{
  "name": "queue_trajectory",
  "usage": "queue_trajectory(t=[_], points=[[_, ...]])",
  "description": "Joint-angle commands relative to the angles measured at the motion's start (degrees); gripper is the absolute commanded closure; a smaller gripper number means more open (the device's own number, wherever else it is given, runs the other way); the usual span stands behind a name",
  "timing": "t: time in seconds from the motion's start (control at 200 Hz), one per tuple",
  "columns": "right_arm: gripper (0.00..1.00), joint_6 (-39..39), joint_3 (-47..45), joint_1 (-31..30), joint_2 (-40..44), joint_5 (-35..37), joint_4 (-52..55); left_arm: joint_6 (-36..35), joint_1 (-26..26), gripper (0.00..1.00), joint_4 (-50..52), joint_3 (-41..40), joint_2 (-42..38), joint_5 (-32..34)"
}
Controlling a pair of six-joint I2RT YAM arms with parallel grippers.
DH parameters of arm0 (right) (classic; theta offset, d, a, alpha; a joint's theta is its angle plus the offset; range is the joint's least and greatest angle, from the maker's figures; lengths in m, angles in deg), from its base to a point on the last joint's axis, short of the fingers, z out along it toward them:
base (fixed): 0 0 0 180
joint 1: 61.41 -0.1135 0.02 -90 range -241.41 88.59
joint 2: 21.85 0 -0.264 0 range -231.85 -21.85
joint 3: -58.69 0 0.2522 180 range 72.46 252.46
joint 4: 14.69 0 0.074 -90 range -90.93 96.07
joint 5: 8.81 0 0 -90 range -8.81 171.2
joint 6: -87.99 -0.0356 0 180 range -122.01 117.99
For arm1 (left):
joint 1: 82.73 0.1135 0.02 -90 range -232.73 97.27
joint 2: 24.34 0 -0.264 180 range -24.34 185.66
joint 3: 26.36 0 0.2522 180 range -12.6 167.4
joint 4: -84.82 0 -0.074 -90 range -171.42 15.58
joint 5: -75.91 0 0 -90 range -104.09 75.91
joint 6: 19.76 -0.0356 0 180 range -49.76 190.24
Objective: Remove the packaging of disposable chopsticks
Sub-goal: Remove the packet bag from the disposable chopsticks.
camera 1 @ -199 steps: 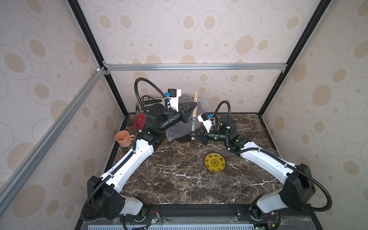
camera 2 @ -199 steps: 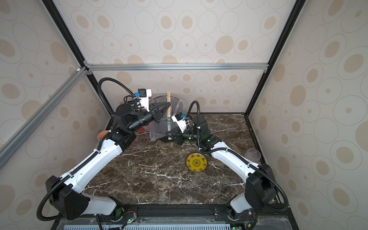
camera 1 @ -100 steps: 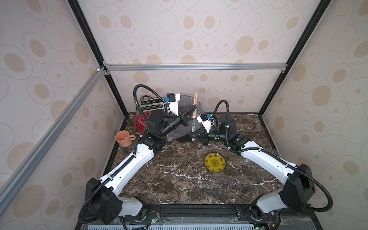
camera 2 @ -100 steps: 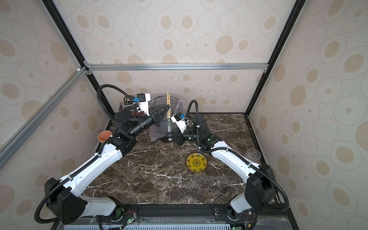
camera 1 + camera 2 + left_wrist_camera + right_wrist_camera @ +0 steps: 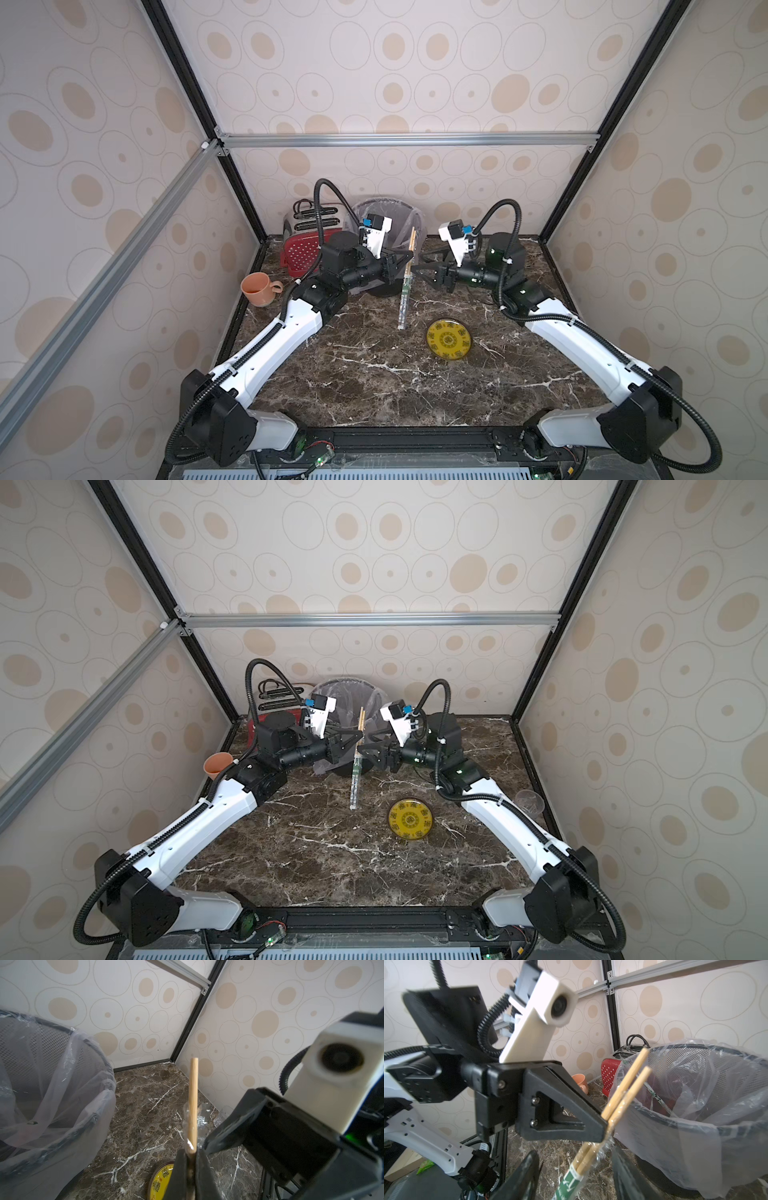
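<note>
Pinching disposable chopsticks [image 5: 627, 1088]: left tool [image 5: 409, 262] | right tool [image 5: 419, 262] released around packaging [image 5: 403, 299] | green label [image 5: 566, 1184] print unreadable

**Twin arms, white shells over black joints**

Noted white shell links on left arm [image 5: 291, 332] and right arm [image 5: 582, 345], with bulky black joint housings [image 5: 220, 428] between. Black ribbed conduit [image 5: 324, 195] arched over each wrist. White camera blocks [image 5: 376, 232] tagged with blue clips [image 5: 366, 222]. Black triangular fingers on left tool [image 5: 409, 261] and right tool [image 5: 417, 263], fastened with silver screws [image 5: 502, 1084].
</note>
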Motion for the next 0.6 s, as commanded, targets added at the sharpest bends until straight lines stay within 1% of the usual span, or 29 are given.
queue_trajectory(t=[0.0,0.115,0.175,0.28,0.406,0.531,0.596], points=[[0.43,-3.90,4.28,3.86,1.26,-4.98,1.16,-2.02,-0.07,1.00,-0.13,-0.08,-0.26,-2.87],[0.43,-6.56,10.98,4.82,-3.33,-10.05,2.68,-1.80,-0.08,1.00,-3.41,-1.39,-0.58,-5.02],[0.43,-8.80,13.81,4.82,-6.12,-12.58,1.73,-1.66,-0.06,1.00,-5.48,-1.94,-0.85,-6.16],[0.44,-11.30,16.74,4.84,-9.39,-14.68,0.02,-1.93,-0.09,1.00,-6.33,-1.62,-0.86,-7.62],[0.45,-12.75,17.48,4.82,-10.97,-15.24,-1.64,-1.73,-0.06,1.00,-6.87,-1.36,-0.73,-7.99],[0.44,-11.72,17.46,4.85,-11.37,-14.89,0.12,-1.82,-0.05,1.00,-7.76,-1.79,-1.29,-7.71],[0.45,-12.61,16.83,4.88,-11.25,-15.39,-1.15,-1.76,-0.05,1.00,-7.84,-1.71,-1.40,-7.54]])
